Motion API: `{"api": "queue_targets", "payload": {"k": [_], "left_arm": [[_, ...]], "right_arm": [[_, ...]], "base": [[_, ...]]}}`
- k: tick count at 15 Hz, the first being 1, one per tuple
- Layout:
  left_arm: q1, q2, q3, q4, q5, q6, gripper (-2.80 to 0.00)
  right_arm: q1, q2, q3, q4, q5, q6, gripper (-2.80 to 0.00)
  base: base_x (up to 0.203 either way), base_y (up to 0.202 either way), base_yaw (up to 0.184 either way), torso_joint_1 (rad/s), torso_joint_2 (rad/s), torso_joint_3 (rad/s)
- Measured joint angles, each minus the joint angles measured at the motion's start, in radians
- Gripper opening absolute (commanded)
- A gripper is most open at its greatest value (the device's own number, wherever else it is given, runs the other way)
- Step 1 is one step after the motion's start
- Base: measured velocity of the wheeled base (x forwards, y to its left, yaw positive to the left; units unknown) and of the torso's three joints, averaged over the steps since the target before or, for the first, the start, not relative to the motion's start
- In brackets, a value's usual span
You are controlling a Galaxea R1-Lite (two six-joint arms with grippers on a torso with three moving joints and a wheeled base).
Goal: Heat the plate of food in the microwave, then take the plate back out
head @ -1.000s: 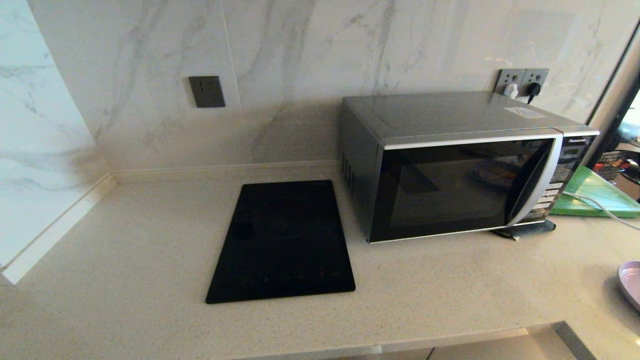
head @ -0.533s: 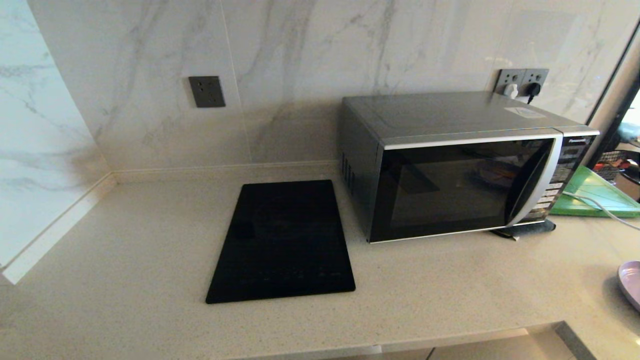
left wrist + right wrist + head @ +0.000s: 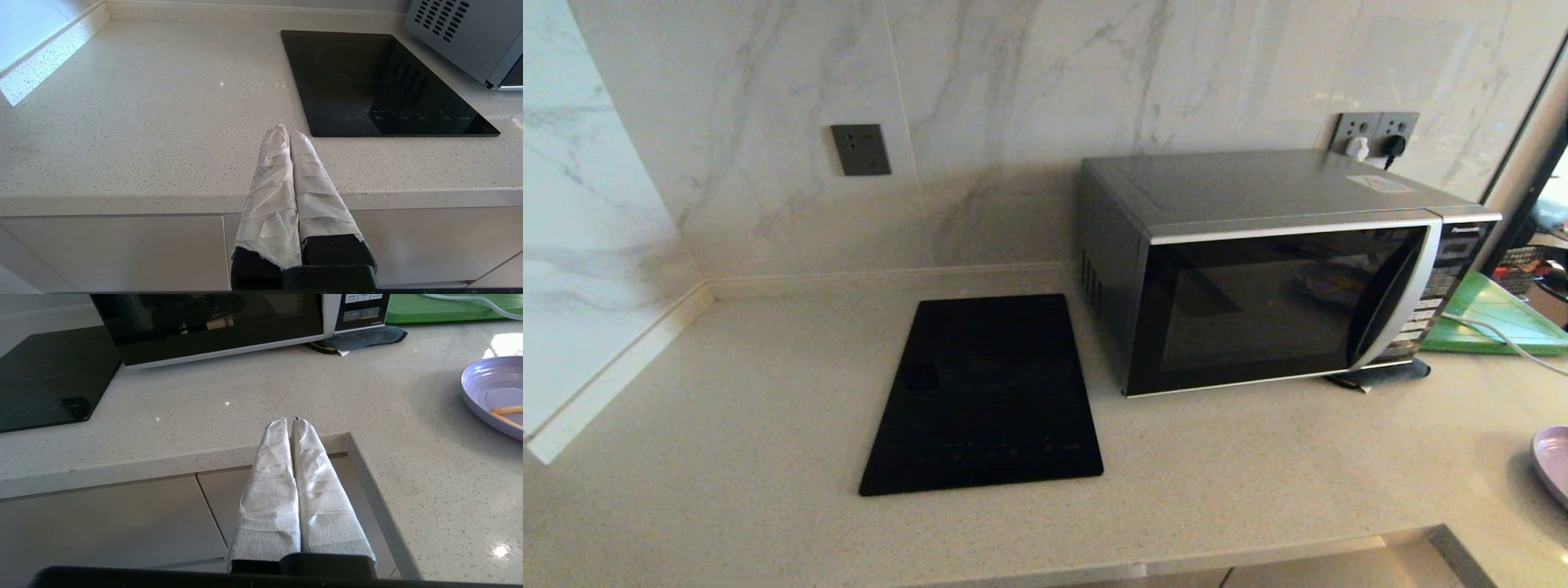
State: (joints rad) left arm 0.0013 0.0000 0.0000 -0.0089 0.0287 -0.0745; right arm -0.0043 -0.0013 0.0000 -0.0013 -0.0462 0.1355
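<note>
Small lavender plate (image 3: 490, 392) with a couple orange fries sits on the worktop (image 3: 286, 396); microwave (image 3: 1274, 269) door's shut. Left hand (image 3: 285, 132) and right hand (image 3: 291, 421) both pinched closed, empty.

Door-shut microwave (image 3: 1274, 269) on counter; lavender plate of food (image 3: 496, 394) well right.

Illumination is even, soft and daylight-like, strongest from the right side. The head view is moderately dim, with a soft shadow in the far left wall corner. The microwave (image 3: 1274, 269) door glass is reflective and mirrors nearby shapes. The cooktop (image 3: 380, 81) mirrors the microwave's vent slots. In the right wrist view, bright glare patches sit on the countertop (image 3: 504, 345) near the plate of food (image 3: 490, 388), which casts a soft shadow to its left. Straight lines bow slightly toward the head view's edges. Focus is acceptable throughout.
</note>
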Motion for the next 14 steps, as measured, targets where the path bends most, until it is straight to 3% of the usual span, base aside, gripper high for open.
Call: {"api": "queue_targets", "payload": {"k": [14], "left_arm": [[0.000,0.000,0.000,0.000,0.000,0.000,-2.80]], "right_arm": [[0.000,0.000,0.000,0.000,0.000,0.000,-2.80]], "base": [[0.000,0.000,0.000,0.000,0.00,0.000]]}}
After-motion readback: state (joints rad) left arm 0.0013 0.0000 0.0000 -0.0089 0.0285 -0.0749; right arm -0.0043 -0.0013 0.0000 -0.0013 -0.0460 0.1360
